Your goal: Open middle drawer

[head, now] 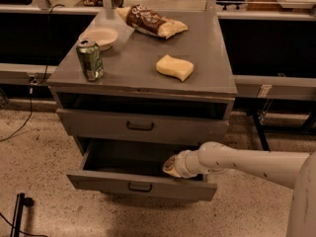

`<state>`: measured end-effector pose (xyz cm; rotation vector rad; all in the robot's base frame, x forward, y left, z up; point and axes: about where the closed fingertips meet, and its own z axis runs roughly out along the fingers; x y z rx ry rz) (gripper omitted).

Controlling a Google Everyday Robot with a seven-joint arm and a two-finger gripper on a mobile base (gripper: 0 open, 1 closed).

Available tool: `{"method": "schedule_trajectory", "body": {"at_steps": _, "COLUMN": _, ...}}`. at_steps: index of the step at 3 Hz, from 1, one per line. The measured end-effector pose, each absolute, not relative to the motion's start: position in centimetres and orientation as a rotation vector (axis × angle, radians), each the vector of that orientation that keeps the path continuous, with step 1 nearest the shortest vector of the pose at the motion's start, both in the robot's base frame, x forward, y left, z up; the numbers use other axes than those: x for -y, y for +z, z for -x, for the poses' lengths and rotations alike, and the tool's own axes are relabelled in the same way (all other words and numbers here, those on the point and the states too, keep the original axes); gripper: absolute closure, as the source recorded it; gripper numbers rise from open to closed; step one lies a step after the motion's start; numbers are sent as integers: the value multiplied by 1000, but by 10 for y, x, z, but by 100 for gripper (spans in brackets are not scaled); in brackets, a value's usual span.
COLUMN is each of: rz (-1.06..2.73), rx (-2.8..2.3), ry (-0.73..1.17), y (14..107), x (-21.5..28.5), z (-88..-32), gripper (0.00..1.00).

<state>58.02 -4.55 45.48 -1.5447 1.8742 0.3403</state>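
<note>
The middle drawer [140, 185] is the grey one with a small black bar handle. It stands pulled out well in front of the cabinet, and its dark inside shows. My gripper [171, 166] sits at the end of the white arm, which reaches in from the right. It is inside the open drawer, just behind the front panel and right of the handle. Above it, the upper drawer [139, 126] is closed.
On the cabinet top [207, 68] are a green can [90, 59], a white bowl [101, 36], a yellow sponge [175, 66] and a brown snack bag [150, 21]. Dark shelving runs along both sides. A black stand [19, 211] and a cable lie on the speckled floor at left.
</note>
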Motion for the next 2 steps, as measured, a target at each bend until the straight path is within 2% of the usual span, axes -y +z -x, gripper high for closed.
{"method": "schedule_trajectory", "body": {"at_steps": 2, "rz": 1637, "rx": -1863, "ry": 372, "y": 447, "x": 61, "z": -592, "gripper": 100}}
